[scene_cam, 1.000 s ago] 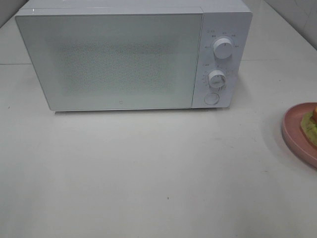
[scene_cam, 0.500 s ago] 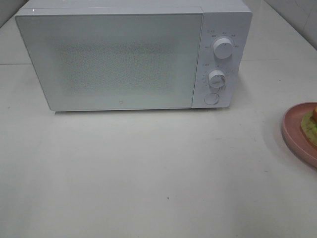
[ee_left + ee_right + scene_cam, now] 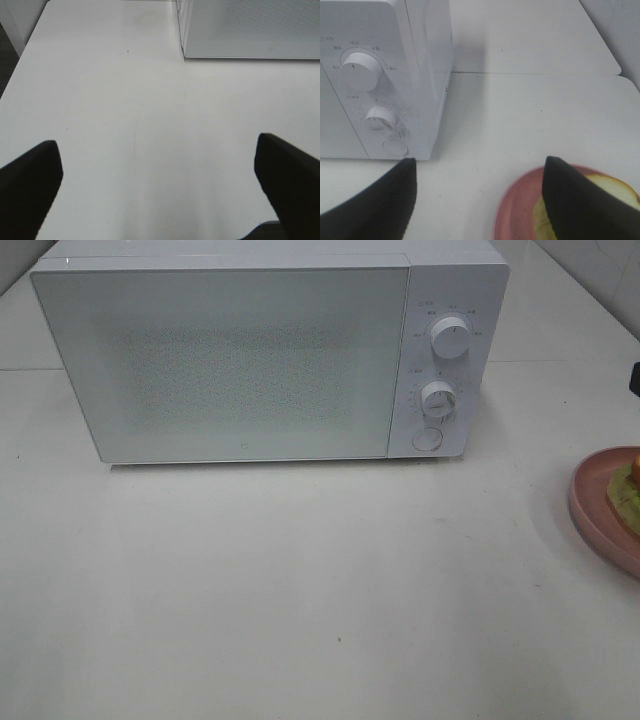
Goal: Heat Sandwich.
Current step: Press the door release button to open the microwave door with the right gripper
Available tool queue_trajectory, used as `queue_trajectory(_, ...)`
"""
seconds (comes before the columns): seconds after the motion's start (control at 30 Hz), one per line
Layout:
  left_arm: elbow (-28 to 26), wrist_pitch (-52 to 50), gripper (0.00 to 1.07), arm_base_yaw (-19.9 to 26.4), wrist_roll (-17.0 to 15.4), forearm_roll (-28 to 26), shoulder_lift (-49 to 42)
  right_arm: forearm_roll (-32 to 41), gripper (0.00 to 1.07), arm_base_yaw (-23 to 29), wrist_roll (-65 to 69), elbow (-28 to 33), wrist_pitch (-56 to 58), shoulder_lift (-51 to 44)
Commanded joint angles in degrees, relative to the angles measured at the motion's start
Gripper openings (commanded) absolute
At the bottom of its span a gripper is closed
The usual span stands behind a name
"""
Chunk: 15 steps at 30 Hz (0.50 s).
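Note:
The sandwich (image 3: 628,496) lies on a round pink plate (image 3: 596,508) at the table's right edge, mostly cut off in the high view. In the right wrist view its pale bread (image 3: 616,187) shows on the plate (image 3: 520,212), partly hidden behind one finger. My right gripper (image 3: 480,200) is open and empty, above the table between the microwave and the plate. The white microwave (image 3: 270,350) stands at the back with its door shut. My left gripper (image 3: 160,185) is open and empty over bare table, left of the microwave's front corner (image 3: 250,30).
The microwave has two round knobs (image 3: 452,338) and a round button (image 3: 427,439) on its right panel. White table (image 3: 300,590) stretches in front of it. A dark piece of the right arm (image 3: 635,378) shows at the high view's right edge.
A dark piece of the right arm has come into the high view at its right edge. The microwave, plate and sandwich have not moved.

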Motion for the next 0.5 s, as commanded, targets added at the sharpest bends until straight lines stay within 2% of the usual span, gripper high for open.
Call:
queue_trajectory(0.03, 0.06, -0.52, 1.0, 0.06, -0.57, -0.34, -1.32, -0.23, 0.69, -0.06, 0.06, 0.11, -5.61, 2.58)
queue_trajectory(0.2, 0.06, -0.52, 1.0, 0.06, -0.57, -0.34, -1.32, -0.23, 0.69, -0.06, 0.46, 0.11, -14.32, 7.68)
queue_trajectory(0.37, 0.06, -0.52, 1.0, 0.06, -0.57, -0.34, -1.32, 0.0, 0.69, -0.06, 0.92, 3.32, -27.79, 13.01)
queue_trajectory(0.5, 0.06, -0.52, 1.0, 0.06, -0.57, -0.34, -1.32, 3.38, 0.69, 1.72, -1.32, 6.25, -34.49, 15.01)
